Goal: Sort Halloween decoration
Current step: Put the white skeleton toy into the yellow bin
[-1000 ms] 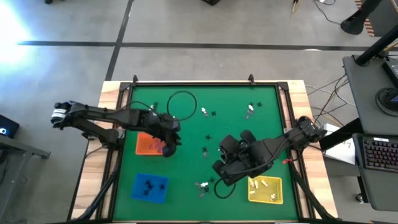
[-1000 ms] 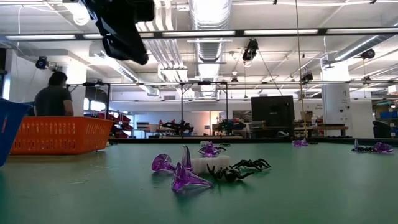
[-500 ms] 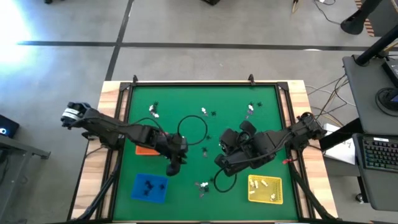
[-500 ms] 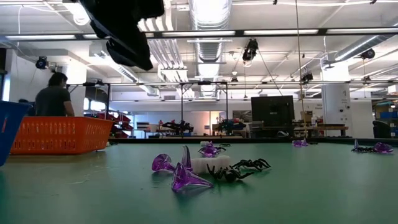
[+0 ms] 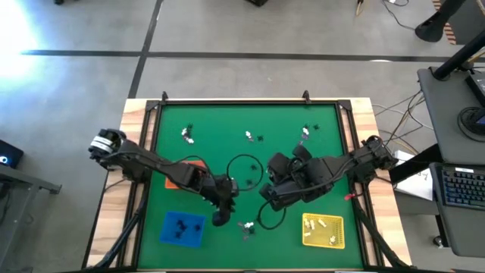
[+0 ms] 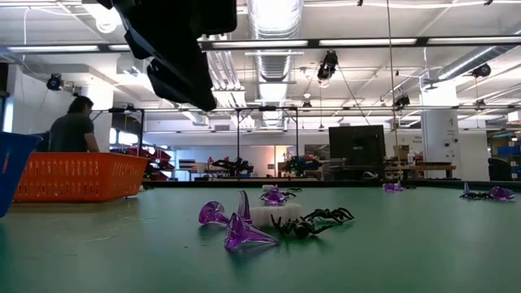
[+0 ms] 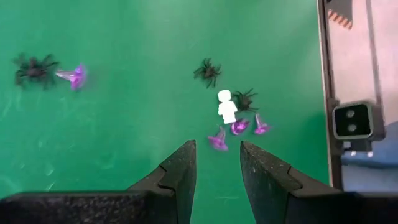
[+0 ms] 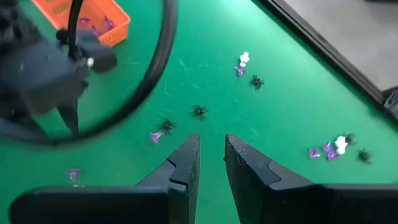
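Black trinkets (image 5: 182, 226) in blue tray (image 5: 168, 236), white trinkets (image 5: 321, 225) in yellow tray (image 5: 309, 240).

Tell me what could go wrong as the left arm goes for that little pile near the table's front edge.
The left tool hangs open above a tight cluster: white figure, purple pieces, black spider. It may grab several colours together. The right tool waits close by, so the arms could collide.

The high view looks straight down on the whole table (image 5: 227, 121). The low view sits at tabletop level, close to a trinket cluster (image 6: 273, 220) that the left wrist view sees from above. The right wrist view faces across the mat.
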